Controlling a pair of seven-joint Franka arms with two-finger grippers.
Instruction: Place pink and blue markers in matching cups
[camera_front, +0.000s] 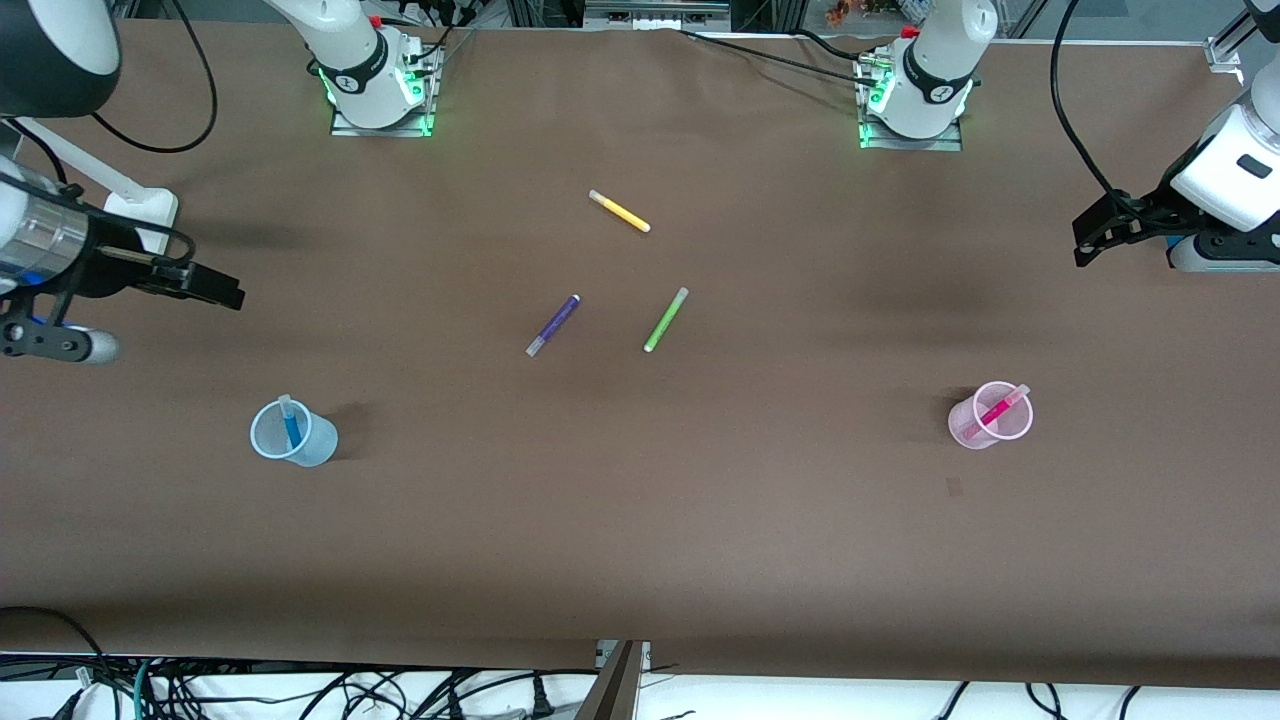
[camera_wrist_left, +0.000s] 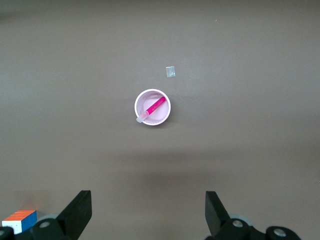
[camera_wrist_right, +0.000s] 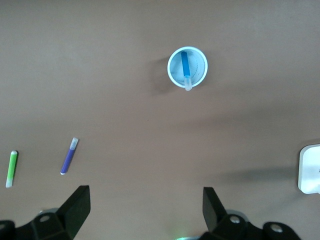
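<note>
I saw pink marker (camera_front: 995, 410) in pink cup (camera_front: 972, 432), blue marker (camera_front: 291, 427) in blue cup (camera_front: 318, 447); light, slick barrels, grip mid-barrel. Left gripper (camera_wrist_left: 148, 214) and right gripper (camera_wrist_right: 145, 210) hung wide, empty, above the table.

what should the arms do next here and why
Probably nothing more than stay parked: the blue marker stands in the blue cup and the pink marker in the pink cup, while the left claw and right claw are open, high above the table.

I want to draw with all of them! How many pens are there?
5. A blue pen stands in the blue cup, a pink pen in the pink cup. Yellow, purple and green pens lie mid-table. None seems hidden.
</note>
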